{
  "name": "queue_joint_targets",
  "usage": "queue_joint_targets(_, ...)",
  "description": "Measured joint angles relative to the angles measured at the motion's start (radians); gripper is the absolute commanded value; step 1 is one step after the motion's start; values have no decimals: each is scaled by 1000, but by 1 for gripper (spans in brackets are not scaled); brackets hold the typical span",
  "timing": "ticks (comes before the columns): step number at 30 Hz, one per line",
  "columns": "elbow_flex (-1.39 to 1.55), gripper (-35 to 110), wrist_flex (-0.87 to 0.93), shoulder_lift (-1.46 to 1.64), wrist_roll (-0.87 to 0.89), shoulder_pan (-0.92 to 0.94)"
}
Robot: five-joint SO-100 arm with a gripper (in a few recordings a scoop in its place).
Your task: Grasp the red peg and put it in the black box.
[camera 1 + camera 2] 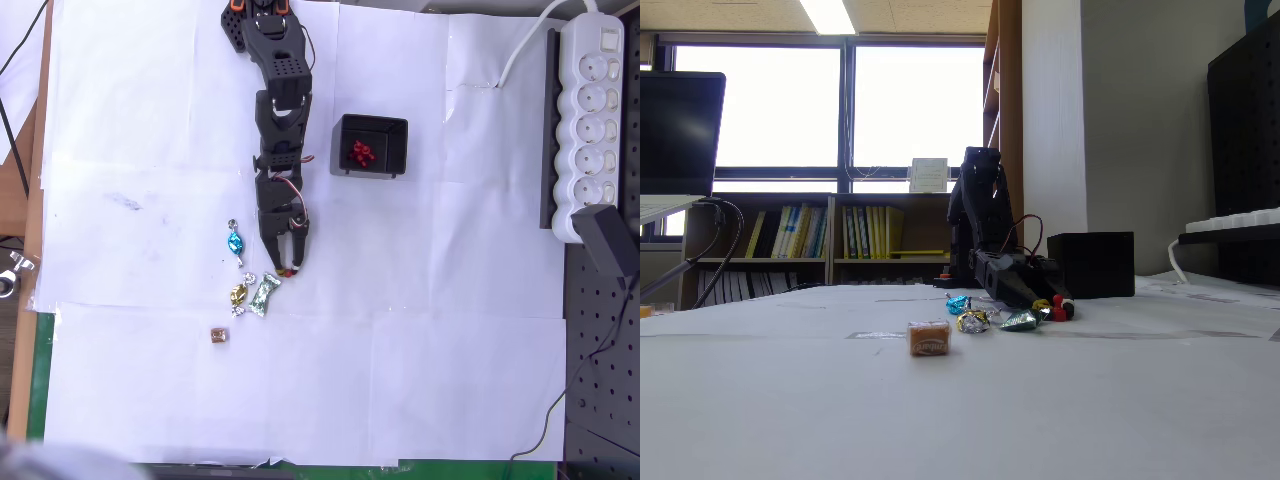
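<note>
toward the left half of the paper-covered table (120, 380), seen from overhead, a small brown cube (218, 336) sat apart from the rest, nearer the front edge. just right of it and farther back lay three wrapped candies: a blue candy (235, 242), a gold candy (239, 295) and a silver candy (264, 295), the gold and silver ones side by side. in the fixed view the cube (929, 338) stood nearest the camera, with the blue (957, 304), gold (973, 320) and silver (1021, 320) wrappers in a low row behind it.

the black arm (277, 110) reached down the middle of the table from its back edge, and the gripper (287, 268) rested low beside the silver candy. its jaws were pinched on the red peg (1061, 308), which showed as a small red shape at the fingertips in the fixed view; overhead only a red speck (290, 271) was visible there.

right of the arm, toward the back edge, the black box (370, 146) sat well apart from the gripper, with several red pieces (361, 153) already inside. at the table's right edge lay a white power strip (590, 120).
</note>
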Motion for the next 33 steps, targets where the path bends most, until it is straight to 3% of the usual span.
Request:
queue_joint_targets(7,-29,0,58,-52,6,0)
queue_joint_targets(11,-103,0,204,-181,37,0)
queue_joint_targets(17,-55,0,796,-451,176,-5)
queue_joint_targets(26,465,0,1928,-557,422,-17)
queue_joint_targets(33,727,0,2367,-558,557,-150)
